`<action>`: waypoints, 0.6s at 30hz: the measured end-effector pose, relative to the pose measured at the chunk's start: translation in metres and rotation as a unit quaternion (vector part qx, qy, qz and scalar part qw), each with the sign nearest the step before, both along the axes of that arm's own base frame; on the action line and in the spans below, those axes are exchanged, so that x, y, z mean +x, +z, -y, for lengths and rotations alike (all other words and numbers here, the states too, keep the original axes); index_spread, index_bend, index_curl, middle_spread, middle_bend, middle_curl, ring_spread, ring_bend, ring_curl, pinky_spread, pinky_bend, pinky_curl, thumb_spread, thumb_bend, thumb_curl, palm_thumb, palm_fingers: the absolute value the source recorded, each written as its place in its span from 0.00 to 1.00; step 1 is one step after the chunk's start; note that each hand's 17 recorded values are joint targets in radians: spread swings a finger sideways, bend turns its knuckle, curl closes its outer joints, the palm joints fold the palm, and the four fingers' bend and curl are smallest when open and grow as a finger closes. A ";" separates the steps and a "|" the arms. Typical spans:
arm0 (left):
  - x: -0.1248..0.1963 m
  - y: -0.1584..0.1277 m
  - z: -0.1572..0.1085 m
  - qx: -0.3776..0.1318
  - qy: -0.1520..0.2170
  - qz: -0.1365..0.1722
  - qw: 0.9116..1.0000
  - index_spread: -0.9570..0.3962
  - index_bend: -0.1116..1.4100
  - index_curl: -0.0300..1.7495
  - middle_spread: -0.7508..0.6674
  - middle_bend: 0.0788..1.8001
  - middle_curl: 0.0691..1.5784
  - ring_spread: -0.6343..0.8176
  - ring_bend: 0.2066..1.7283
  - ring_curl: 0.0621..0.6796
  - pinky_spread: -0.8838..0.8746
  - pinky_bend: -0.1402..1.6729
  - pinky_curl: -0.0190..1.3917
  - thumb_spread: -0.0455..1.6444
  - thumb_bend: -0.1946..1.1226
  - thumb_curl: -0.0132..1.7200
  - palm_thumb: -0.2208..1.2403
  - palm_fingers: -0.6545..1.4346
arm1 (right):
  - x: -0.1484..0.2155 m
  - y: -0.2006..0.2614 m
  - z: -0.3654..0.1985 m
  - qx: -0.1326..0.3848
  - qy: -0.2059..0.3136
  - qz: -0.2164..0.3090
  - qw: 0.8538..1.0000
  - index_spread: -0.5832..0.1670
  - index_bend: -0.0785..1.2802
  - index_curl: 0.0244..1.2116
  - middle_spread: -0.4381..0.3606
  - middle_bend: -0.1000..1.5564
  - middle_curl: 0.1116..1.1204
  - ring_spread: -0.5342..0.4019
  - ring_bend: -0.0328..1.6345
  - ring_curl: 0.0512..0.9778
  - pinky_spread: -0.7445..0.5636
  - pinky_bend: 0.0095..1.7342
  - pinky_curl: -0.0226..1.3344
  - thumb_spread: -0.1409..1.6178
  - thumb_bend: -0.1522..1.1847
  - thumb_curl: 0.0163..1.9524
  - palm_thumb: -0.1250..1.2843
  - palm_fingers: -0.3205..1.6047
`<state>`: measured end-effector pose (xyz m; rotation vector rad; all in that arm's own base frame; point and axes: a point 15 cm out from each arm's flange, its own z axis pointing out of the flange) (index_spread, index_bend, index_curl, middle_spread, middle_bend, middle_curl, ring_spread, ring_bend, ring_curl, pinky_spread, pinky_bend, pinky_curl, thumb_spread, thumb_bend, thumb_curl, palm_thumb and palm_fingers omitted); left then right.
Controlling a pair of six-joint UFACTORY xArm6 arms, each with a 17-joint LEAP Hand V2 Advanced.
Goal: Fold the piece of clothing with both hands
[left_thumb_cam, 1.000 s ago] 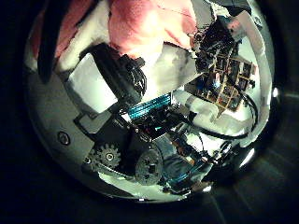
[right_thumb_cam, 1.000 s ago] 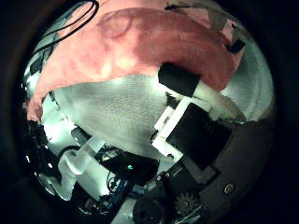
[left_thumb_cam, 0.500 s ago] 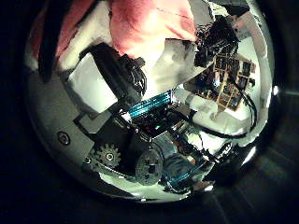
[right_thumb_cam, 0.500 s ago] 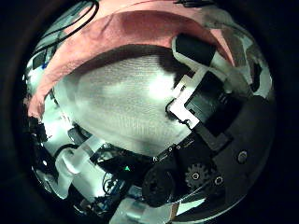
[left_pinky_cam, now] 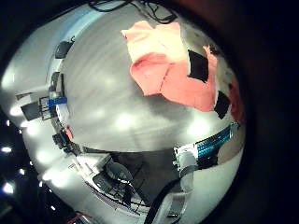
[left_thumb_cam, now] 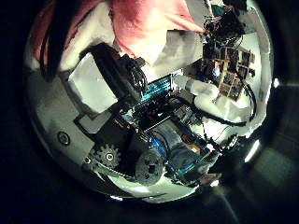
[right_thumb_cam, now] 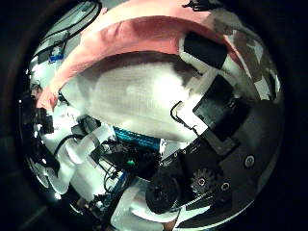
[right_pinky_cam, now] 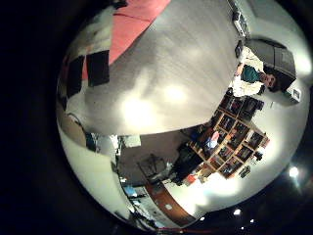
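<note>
The pink garment point(left_pinky_cam: 166, 58) is held up off the white table point(left_pinky_cam: 112, 112), with both hands working at its edge. The right hand point(right_thumb_cam: 207, 82) is curling dark fingertips point(right_thumb_cam: 197, 46) over the hem; I cannot tell whether the left hand point(left_thumb_cam: 112, 84) is gripping. It looks light, soft and floppy, so pinching corners or hem should suit it best.
</note>
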<state>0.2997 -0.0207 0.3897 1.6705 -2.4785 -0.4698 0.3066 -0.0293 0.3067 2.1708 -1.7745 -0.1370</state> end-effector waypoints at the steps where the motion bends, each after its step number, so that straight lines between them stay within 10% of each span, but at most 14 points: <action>1: 0.000 0.004 0.000 0.000 0.001 0.001 1.000 0.19 0.39 0.66 0.17 0.51 0.58 0.12 0.67 0.77 0.03 0.27 0.70 0.85 0.14 0.22 0.60 0.81 | -0.001 0.007 -0.002 0.000 0.002 0.004 1.000 0.26 0.75 0.85 0.21 0.72 0.95 0.26 0.79 0.92 0.37 0.73 0.64 0.78 0.11 0.28 0.81 0.68; 18: 0.088 0.021 -0.009 0.029 0.023 0.004 0.999 0.17 0.38 0.67 0.16 0.50 0.59 0.12 0.66 0.78 0.01 0.25 0.71 0.84 0.14 0.23 0.60 0.82 | 0.072 0.064 -0.013 -0.001 -0.006 0.044 0.999 0.28 0.75 0.88 0.22 0.73 0.96 0.28 0.80 0.92 0.38 0.73 0.69 0.79 0.11 0.31 0.81 0.68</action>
